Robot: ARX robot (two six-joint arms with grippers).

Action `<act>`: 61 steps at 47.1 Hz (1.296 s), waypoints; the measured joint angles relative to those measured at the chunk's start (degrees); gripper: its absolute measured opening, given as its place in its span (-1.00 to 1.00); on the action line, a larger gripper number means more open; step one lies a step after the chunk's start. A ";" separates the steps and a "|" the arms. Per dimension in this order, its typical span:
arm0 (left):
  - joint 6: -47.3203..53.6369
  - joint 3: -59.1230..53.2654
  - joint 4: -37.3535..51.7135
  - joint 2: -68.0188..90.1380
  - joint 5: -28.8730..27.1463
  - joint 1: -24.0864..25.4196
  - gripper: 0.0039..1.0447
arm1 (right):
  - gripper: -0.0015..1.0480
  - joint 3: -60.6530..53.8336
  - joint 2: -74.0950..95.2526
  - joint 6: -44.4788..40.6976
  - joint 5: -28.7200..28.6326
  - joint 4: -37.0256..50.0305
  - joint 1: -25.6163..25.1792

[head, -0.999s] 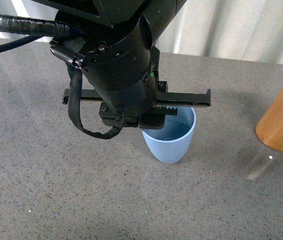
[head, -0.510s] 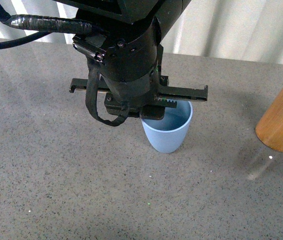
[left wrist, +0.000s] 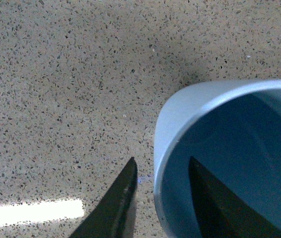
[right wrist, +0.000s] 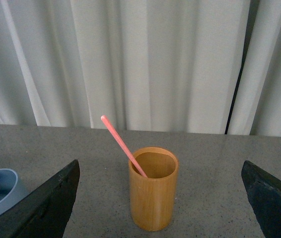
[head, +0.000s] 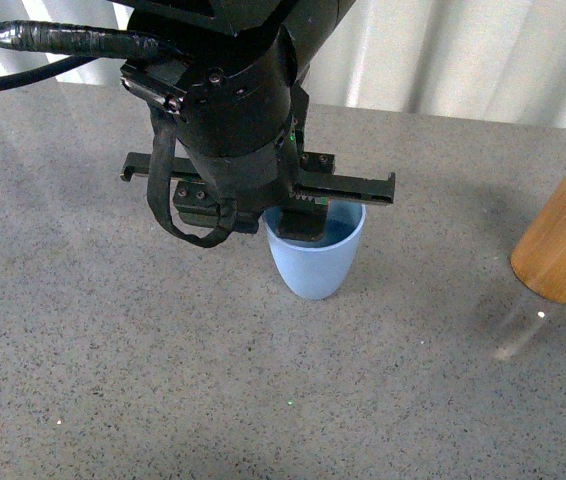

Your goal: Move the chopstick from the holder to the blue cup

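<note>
The blue cup (head: 314,265) stands upright on the speckled grey table in the middle of the front view. My left gripper (head: 298,222) is opening at its rim from above, one finger inside and one outside the wall. The left wrist view shows the cup (left wrist: 180,111) with that rim between the gripper's fingers. The orange-brown holder (right wrist: 153,191) stands at the right, with one pink chopstick (right wrist: 123,145) leaning in it. It also shows at the front view's right edge (head: 563,245). My right gripper (right wrist: 160,198) is wide open, level with the holder, some way short of it.
White curtains (right wrist: 145,59) hang behind the table's far edge. The grey table surface (head: 113,380) stretches around the cup and holder. The left arm's black body and cable (head: 63,45) fill the upper left of the front view.
My left gripper and the blue cup have shifted to the left across the table. The holder and chopstick have not moved.
</note>
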 joint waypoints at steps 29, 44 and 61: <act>0.55 -16.04 25.09 -24.00 -7.58 8.79 0.87 | 0.81 0.00 0.00 0.00 0.00 0.00 0.00; 3.34 -33.97 40.26 -38.01 -13.25 15.78 0.87 | 0.81 0.00 0.00 0.00 -0.02 0.00 0.00; 18.51 -56.98 70.07 -49.31 -0.68 22.84 -0.46 | 0.81 0.00 0.00 0.00 -0.02 0.00 0.00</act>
